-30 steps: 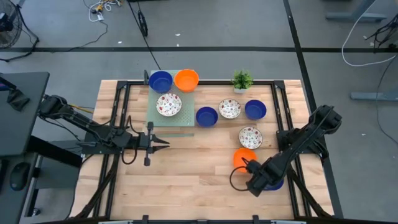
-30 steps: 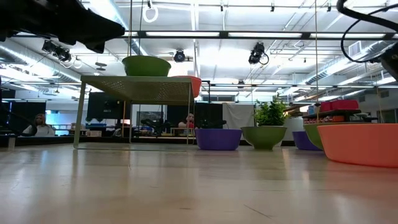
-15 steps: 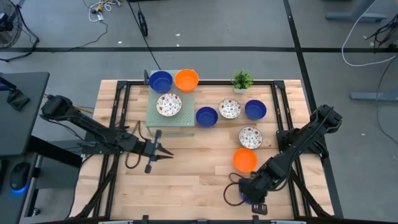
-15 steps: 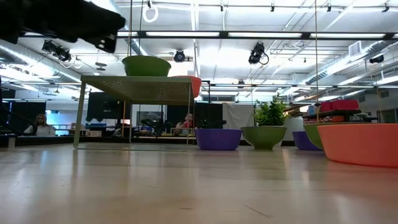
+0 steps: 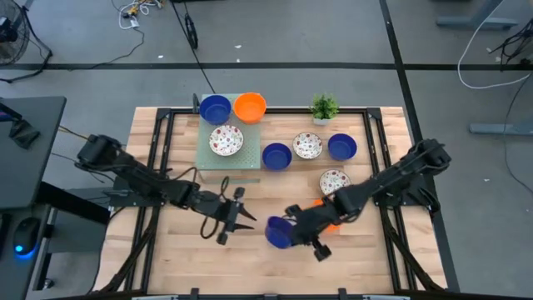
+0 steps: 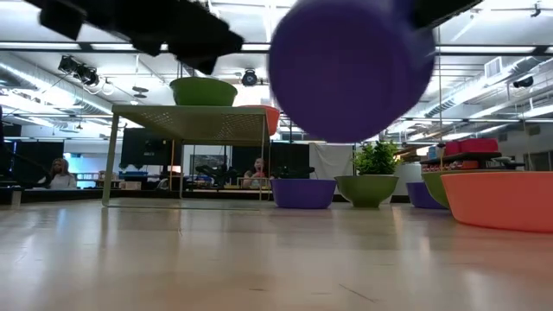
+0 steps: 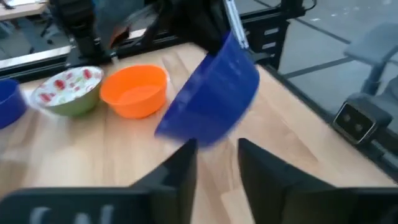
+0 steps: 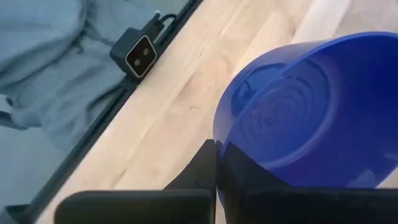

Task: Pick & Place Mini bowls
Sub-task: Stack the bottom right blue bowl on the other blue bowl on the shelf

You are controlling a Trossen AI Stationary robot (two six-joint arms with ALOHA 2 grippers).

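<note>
right end effector [image 5: 293,231] clamped on blue bowl [image 5: 278,232], orange bowl [image 5: 329,214] behind; left end effector [image 5: 246,219] apart, facing

Blue mini bowl [image 5: 279,232] tilted, lifted above table centre.

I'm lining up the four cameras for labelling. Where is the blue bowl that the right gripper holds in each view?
High: blue bowl in the lower middle, at the right gripper.
Low: big, blurred, at the top, off the table.
Left wrist: tilted, centre, beyond the left gripper.
Right wrist: fills the right side.
Shared landmark: orange bowl, hidden in the right wrist view.
</note>
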